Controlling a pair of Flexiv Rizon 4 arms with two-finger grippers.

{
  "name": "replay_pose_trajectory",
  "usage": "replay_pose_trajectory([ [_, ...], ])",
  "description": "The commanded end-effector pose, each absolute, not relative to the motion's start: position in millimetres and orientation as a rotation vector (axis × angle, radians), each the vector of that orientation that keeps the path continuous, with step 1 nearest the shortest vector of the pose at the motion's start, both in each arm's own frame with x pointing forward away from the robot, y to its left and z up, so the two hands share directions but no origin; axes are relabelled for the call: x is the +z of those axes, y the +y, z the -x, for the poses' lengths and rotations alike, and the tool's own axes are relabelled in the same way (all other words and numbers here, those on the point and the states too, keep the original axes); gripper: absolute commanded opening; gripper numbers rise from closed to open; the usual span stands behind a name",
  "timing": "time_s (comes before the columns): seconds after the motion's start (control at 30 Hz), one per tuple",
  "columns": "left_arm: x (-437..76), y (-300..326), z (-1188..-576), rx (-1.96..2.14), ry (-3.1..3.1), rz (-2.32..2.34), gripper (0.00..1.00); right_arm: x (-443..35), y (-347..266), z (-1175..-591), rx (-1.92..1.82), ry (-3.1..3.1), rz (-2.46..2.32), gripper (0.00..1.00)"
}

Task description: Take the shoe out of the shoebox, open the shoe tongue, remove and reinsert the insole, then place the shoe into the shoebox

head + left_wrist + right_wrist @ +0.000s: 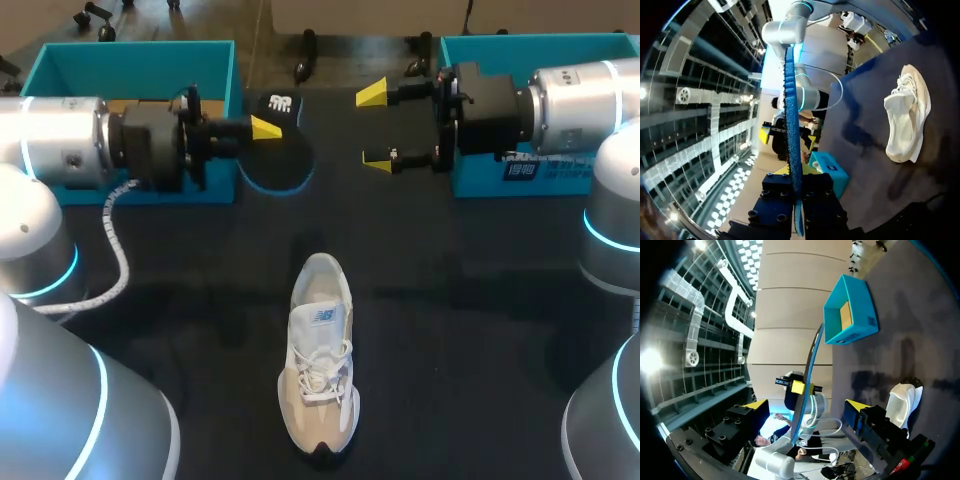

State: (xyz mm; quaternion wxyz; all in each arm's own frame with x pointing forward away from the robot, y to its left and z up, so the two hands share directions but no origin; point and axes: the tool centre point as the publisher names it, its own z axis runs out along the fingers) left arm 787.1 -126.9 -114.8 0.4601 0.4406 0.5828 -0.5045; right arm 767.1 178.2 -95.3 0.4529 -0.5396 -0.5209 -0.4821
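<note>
A white and beige sneaker (320, 365) lies on the black table near the front, heel towards the far side; it also shows in the left wrist view (907, 120) and the right wrist view (902, 400). Its black, blue-edged insole (277, 155) is held about level above the table's far middle, with my left gripper (262, 128) shut on it. In the left wrist view the insole (792, 125) runs edge-on out from between the fingers of that gripper (796, 197). My right gripper (376, 126) stands wide open facing the insole (807, 375), a short gap away, holding nothing (806, 405).
A teal shoebox (130, 60) stands at the far left behind my left arm; it also appears in the right wrist view (850, 315). A second teal box (540, 175) stands at the far right (830, 170). Bare black table surrounds the sneaker.
</note>
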Motion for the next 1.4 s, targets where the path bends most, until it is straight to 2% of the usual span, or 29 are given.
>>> replay_pose_trajectory([
  [0.03, -115, -133, -792, -1.137, 1.461, -1.099, 0.0, -96, 180, -767, -1.191, -1.286, 1.335, 1.0],
  [0.57, -119, -139, -801, -1.077, 1.404, -1.13, 0.0, -96, 180, -767, -1.191, -1.286, 1.335, 1.0],
  [1.23, -129, -158, -815, -1.046, 1.294, -1.18, 0.0, -109, 229, -741, -1.093, -1.373, 1.269, 1.0],
  [1.33, -130, -157, -814, -1.056, 1.285, -1.18, 0.0, -110, 232, -741, -1.099, -1.374, 1.256, 0.95],
  [1.4, -130, -156, -813, -1.073, 1.274, -1.175, 0.0, -110, 234, -741, -1.1, -1.377, 1.246, 0.8],
])
